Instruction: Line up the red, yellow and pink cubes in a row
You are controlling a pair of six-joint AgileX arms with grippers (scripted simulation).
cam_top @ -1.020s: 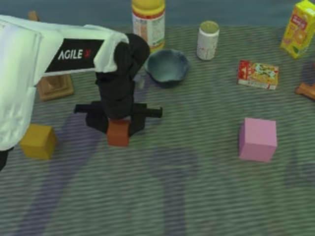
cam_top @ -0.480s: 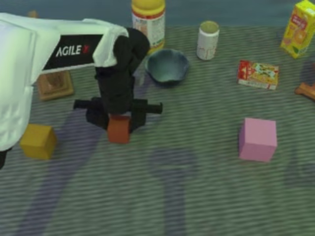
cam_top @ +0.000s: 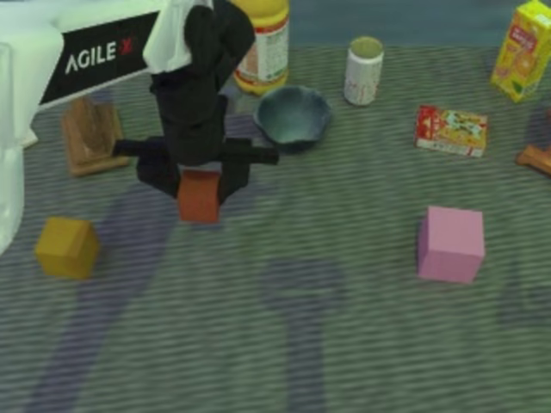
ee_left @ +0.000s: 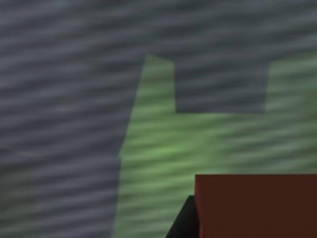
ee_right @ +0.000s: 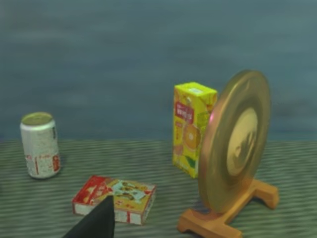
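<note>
So: left gripper clamps red cube aloft; yellow cube, pink cube well apart, unaligned.

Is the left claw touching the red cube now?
Touching. In the left wrist view a dark finger lies flush against the red cube.
</note>
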